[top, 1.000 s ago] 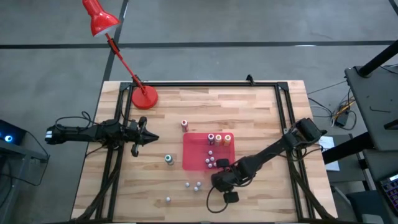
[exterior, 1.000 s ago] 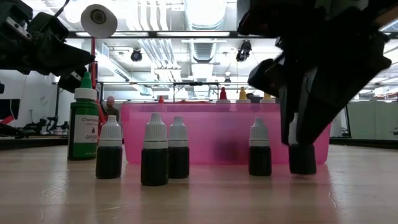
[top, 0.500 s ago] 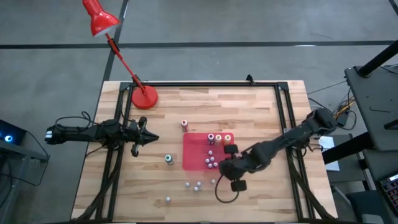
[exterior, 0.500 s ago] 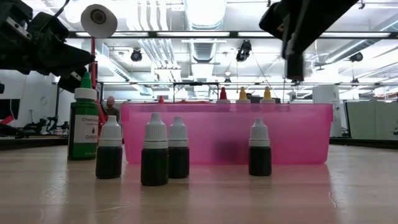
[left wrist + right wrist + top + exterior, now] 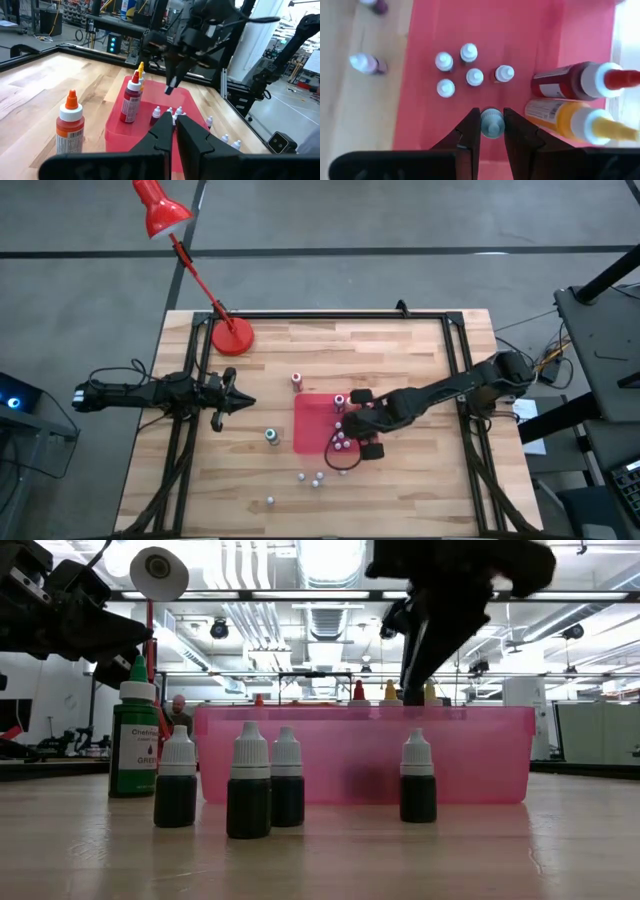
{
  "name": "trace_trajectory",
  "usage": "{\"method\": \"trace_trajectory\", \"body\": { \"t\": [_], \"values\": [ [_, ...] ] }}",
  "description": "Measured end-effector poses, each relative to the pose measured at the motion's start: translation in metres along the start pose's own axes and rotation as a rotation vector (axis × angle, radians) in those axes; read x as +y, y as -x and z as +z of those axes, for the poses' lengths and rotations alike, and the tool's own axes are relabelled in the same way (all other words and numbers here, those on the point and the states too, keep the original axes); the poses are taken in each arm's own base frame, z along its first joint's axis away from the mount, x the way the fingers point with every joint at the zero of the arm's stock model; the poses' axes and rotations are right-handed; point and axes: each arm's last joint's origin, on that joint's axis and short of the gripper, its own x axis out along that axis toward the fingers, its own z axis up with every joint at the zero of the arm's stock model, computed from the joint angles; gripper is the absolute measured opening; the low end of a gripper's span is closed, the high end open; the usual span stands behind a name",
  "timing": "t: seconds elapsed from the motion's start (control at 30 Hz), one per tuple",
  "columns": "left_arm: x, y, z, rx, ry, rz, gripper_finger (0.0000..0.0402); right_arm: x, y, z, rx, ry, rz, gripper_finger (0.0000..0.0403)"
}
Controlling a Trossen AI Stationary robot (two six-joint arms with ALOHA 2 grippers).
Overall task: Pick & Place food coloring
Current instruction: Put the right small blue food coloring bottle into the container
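Placing step, I'd say: right gripper is clamped on a small bottle above the red tray. Next: lower beside the little bottles ahead, let go. Left gripper pinched together, idle.

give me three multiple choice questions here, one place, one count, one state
1. Where is the right end effector? A) above the red tray B) above the lamp base C) off the table
2. How many small dark bottles stand before the tray, low view? A) two B) four C) six
3. The right end effector is: A) open and empty B) shut on a small capped bottle C) shut on the lamp
Answers: 1 A, its wrist view looks into the tray; 2 B, four stand there; 3 B, its fingers pinch the cap.
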Motion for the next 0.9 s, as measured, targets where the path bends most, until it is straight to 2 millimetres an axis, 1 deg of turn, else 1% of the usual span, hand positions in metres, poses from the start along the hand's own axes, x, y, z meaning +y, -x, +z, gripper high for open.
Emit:
{"method": "trace_trajectory", "body": {
  "t": [0.17,0.27,0.43,0.63,0.9],
  "values": [
    [0.000,0.000,0.000,0.000,0.000,0.000,0.0000,-0.001,-0.013,-0.006,0.020,0.130,0.042,0.0059],
    [0.000,0.000,0.000,0.000,0.000,0.000,0.0000,-0.002,-0.019,-0.007,0.007,0.171,0.084,0.0059],
    [0.000,0.000,0.000,0.000,0.000,0.000,0.0000,-0.010,-0.024,-0.006,-0.017,0.183,0.095,0.0059],
    [0.000,0.000,0.000,0.000,0.000,0.000,0.0000,-0.018,-0.032,-0.006,-0.001,0.186,0.086,0.0059],
    [0.000,0.000,0.000,0.000,0.000,0.000,0.0000,-0.023,-0.048,-0.004,0.001,0.196,0.081,0.0059]
  ]
}}
